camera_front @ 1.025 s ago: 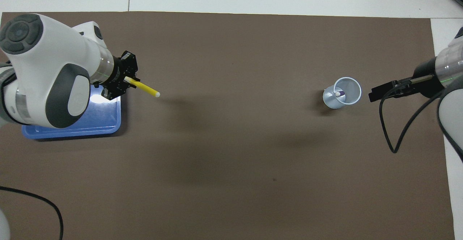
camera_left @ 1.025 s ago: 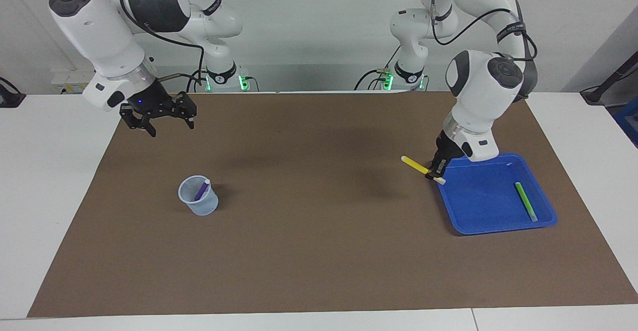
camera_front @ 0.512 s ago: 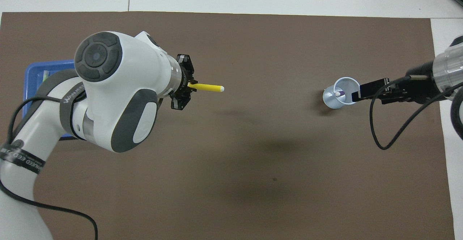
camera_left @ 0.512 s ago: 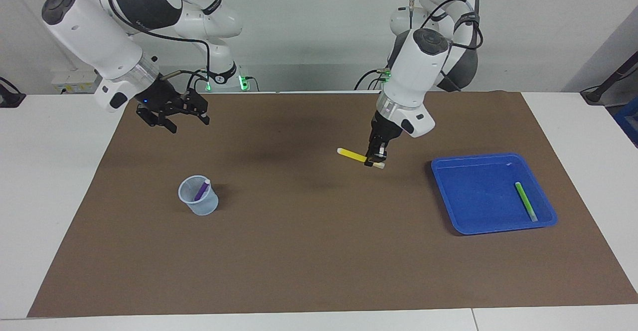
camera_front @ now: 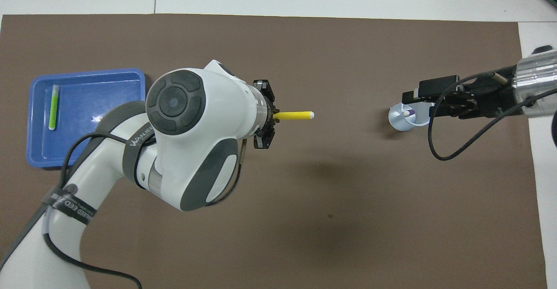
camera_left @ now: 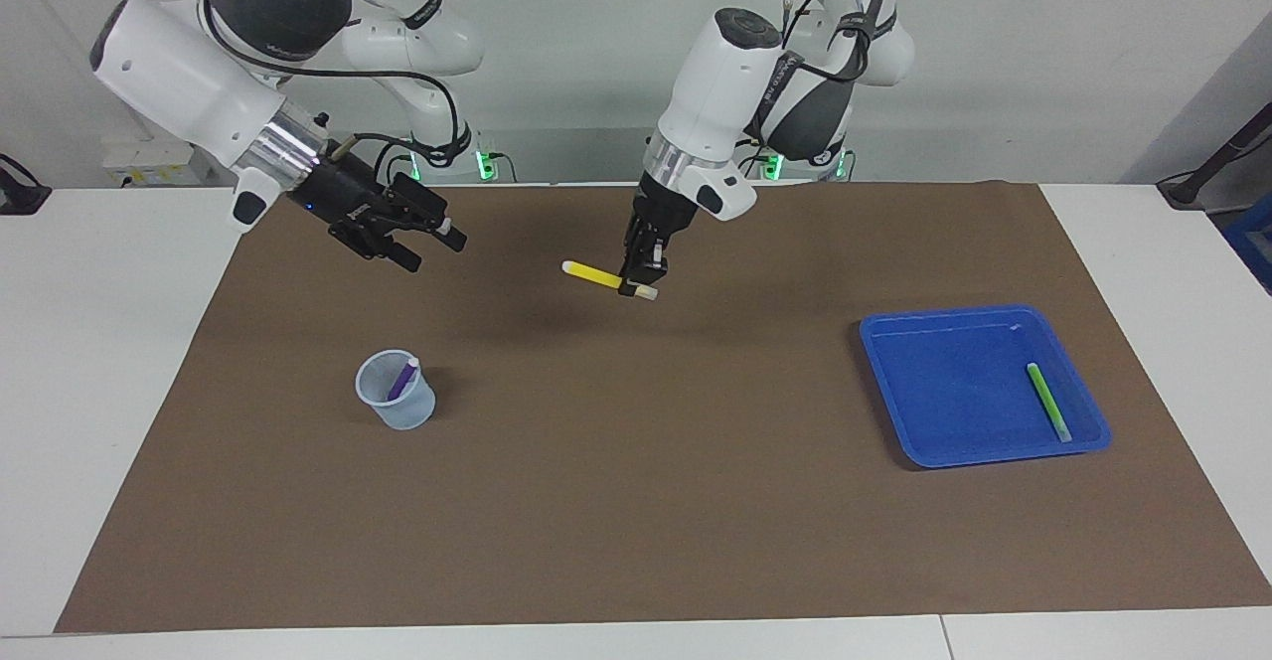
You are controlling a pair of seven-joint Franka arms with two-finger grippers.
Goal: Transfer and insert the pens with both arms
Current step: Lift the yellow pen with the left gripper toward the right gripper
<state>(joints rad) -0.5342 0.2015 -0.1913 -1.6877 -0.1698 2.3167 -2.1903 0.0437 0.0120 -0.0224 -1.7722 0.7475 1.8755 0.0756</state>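
Gripping yellow pen [camera_left: 593, 274] in left hand [camera_left: 639, 285], midair over mat [camera_left: 636, 501]

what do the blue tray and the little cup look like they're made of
Blue tray: probably moulded plastic with a glossy finish, judging by its uniform colour, rounded raised rim and bright glare spot.
Cup: probably thin translucent plastic, pale bluish; the purple pen inside shows faintly through the wall. Glass cannot be ruled out.

Bright, even light — soft shadows, sharp focus.
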